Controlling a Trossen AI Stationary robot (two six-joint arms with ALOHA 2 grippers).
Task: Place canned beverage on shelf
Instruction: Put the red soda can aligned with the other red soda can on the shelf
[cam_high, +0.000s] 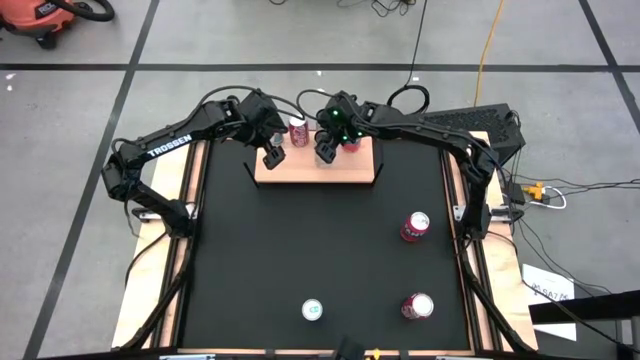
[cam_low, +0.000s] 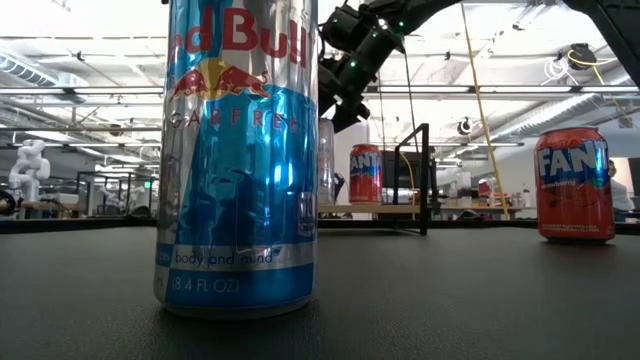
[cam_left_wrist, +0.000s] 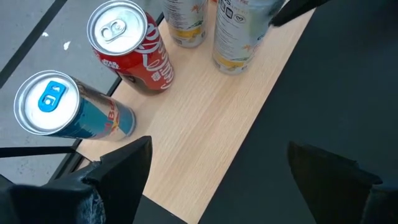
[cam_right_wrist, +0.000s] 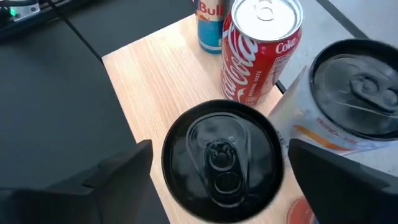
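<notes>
We judge the step in hand to be the release of a can onto the shelf (cam_high: 300, 172), the pale-wood board with black wire ends lying along the far edge of the table (cam_high: 330, 250).

Going from the left: the left gripper (cam_high: 272, 156) hovers over the shelf's left end, its fingers spread wide and holding nothing. Its wrist view shows a slim blue Red Bull can (cam_left_wrist: 62, 112) at the end of the board, a red Coca-Cola can (cam_left_wrist: 134, 50) beside it and two pale cans further along.

The right gripper (cam_right_wrist: 217, 165) is above the middle of the shelf. Its dark fingers stand apart on either side of a black-topped can (cam_right_wrist: 219, 160) that rests upright on the wood; we cannot tell whether the pads touch it. A second black-topped can (cam_right_wrist: 348, 93) stands just beside.

Next, we think the right arm must lift straight up, clear of the close-packed cans.

The cans are smooth, glossy aluminium cylinders, likely to tip if nudged. The wood is matte with fine grain, the table top flat black.

Towards the near right of the table stand two Fanta cans (cam_high: 416, 226), (cam_high: 417, 305), with a Red Bull can (cam_high: 313, 310) near the front edge.
</notes>
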